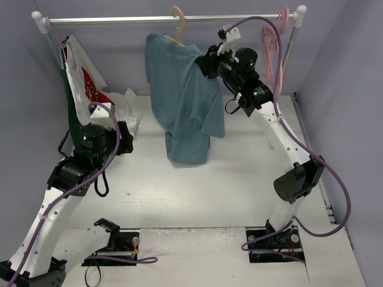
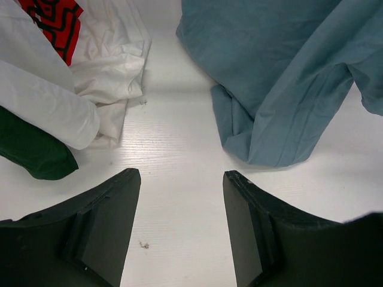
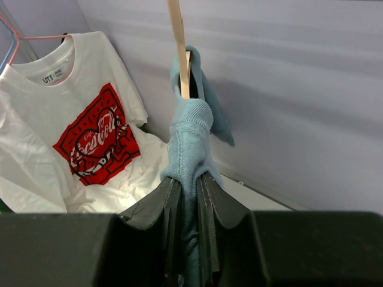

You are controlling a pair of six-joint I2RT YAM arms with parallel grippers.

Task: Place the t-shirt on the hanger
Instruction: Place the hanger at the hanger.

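The teal-blue t-shirt (image 1: 182, 101) hangs from the beige hanger (image 1: 178, 27), whose hook sits on the rail (image 1: 167, 20); its lower part bunches on the table. My right gripper (image 1: 206, 61) is shut on the t-shirt's right shoulder edge, just beside the hanger. In the right wrist view the cloth (image 3: 190, 143) is pinched between the jaws, with the hanger (image 3: 178, 42) rising above it. My left gripper (image 2: 181, 179) is open and empty well above the table, with the t-shirt's hem (image 2: 275, 89) ahead and to its right.
A white garment with red print (image 1: 84, 72) and a dark green garment (image 1: 73, 113) hang at the rail's left end, draping onto the table. Pink hangers (image 1: 276, 42) hang at the right end. Walls close in behind and on both sides.
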